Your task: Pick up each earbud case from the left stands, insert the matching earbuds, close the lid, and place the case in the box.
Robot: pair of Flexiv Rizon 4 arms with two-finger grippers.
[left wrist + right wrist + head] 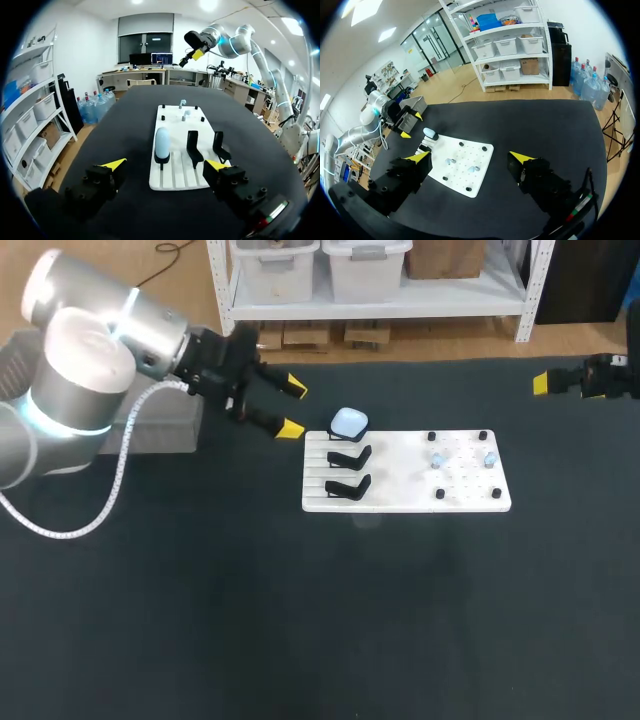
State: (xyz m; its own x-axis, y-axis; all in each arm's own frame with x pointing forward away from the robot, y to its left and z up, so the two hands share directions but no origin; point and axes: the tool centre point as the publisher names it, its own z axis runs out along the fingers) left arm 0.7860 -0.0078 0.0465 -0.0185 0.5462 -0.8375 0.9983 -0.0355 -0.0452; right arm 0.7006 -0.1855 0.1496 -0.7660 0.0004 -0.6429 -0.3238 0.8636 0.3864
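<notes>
A pale blue earbud case (348,422) sits shut on the farthest of three black stands at the left end of a white board (400,495). The other two stands (350,456) (348,486) are bare. Two pale blue earbuds (437,460) (489,458) stand on the board's right half. My left gripper (290,407) hangs open just left of the case, holding nothing; in its wrist view the case (162,142) is ahead of its fingers (114,164). My right gripper (470,157) is open and empty, well off to the board's far right, near the table's back edge.
A grey box (165,425) lies on the table behind my left arm. Small black pegs (432,437) mark the corners of the board's right half. Dark bare tabletop (320,620) stretches in front of the board.
</notes>
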